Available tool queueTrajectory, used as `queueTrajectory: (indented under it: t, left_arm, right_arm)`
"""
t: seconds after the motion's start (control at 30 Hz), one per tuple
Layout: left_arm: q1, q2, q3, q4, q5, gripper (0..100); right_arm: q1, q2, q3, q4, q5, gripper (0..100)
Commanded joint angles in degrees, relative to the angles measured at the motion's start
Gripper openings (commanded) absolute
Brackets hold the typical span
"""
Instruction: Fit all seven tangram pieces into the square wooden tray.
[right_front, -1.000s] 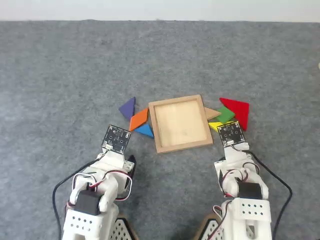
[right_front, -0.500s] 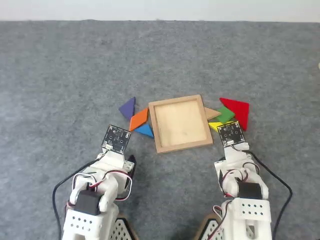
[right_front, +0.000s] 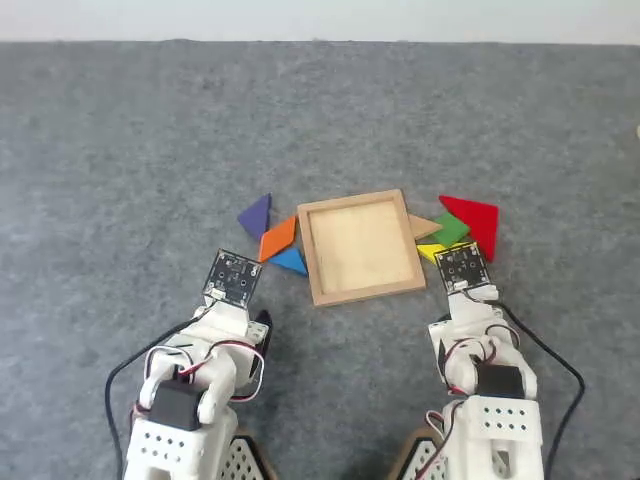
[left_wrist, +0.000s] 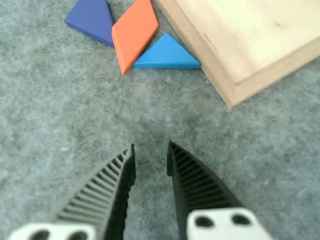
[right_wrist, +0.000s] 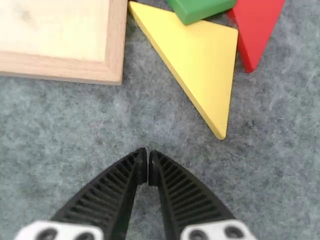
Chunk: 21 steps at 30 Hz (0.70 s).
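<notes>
From up top, the square wooden tray (right_front: 350, 199) sits in the middle of the grey carpet (right_front: 150, 130) with nothing in it. All the pieces are outside, bunched against two opposite sides. On one side are a purple triangle (right_front: 257, 214), an orange parallelogram (right_front: 279, 238) and a blue triangle (right_front: 290, 261), with the blue one right at the tray's edge. On the other side are a red triangle (right_front: 474, 220), a green piece (right_front: 451, 230), a yellow triangle (right_front: 430, 251) and what looks like a plain wood-coloured piece (right_front: 422, 226). It's half covered, so I can't really call its shape. The left arm (right_front: 205, 360) is parked near the blue triangle, and the right arm (right_front: 480, 360) is near the yellow one.

In the left wrist cam, the left gripper (left_wrist: 150, 146) hangs over bare carpet with a small gap between its jaws and nothing in them. The blue triangle, orange parallelogram and tray corner lie just beyond the tips.

In the right wrist cam, the right gripper (right_wrist: 147, 155) has its tips pinched together and empty. It's over carpet, near the yellow triangle's point. The green piece touches the yellow, with the red alongside.
</notes>
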Motion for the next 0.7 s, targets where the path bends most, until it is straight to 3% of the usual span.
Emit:
queueTrajectory:
  t: [0.0,0.33,0.5,0.67]
  left_arm:
    - [-0.18,-1.23,-0.84,0.26,0.53,10]
    - [-0.18,-1.23,-0.84,0.26,0.53,10]
    - [-0.18,-1.23,-0.84,0.26,0.53,10]
    - [-0.18,-1.23,-0.84,0.26,0.53,10]
  right_arm:
    - [0.13,-0.92,-0.53,0.04,0.70,2.9]
    - [-1.63,-0.92,-0.35,-0.75,0.88,3.0]
    - [5.67,-0.66,-6.42,-2.42,12.22,3.1]
    - [9.98,-0.13,-21.63,8.04,10.02,4.9]
